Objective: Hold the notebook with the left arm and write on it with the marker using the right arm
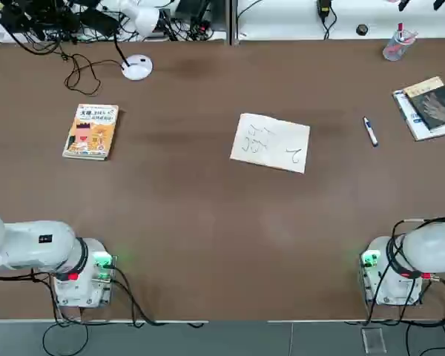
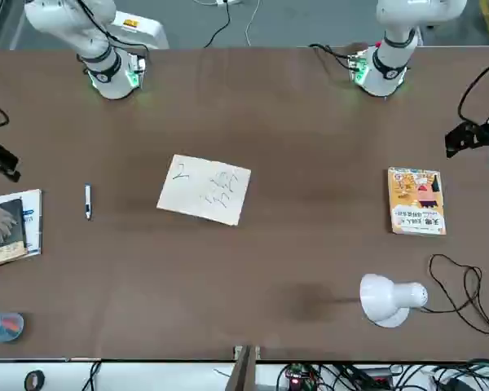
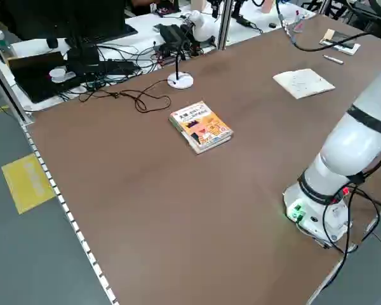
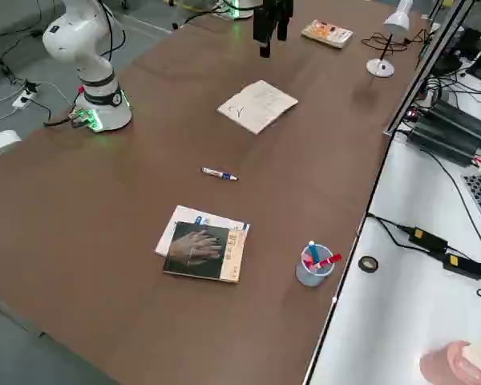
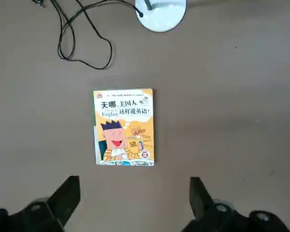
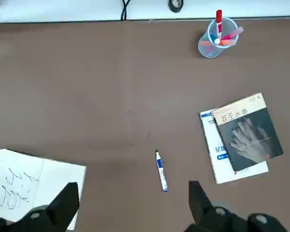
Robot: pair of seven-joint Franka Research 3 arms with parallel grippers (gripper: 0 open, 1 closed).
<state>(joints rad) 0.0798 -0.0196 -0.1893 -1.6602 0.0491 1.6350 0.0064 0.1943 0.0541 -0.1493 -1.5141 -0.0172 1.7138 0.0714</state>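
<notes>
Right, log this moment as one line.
left gripper: open, empty | right gripper: open, empty | marker: on table, right of notebook

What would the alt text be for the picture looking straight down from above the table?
An open white notebook with dark scribbles lies mid-table, a slim white marker on the brown tabletop to its right. An orange illustrated book lies at left, two overlapping books at far right; two white robot arms reach in from the bottom corners.

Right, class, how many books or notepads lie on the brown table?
4: white scribbled notepad, centre; orange-yellow illustrated book, robot's left; dark-covered book over white-blue booklet, robot's right.
</notes>
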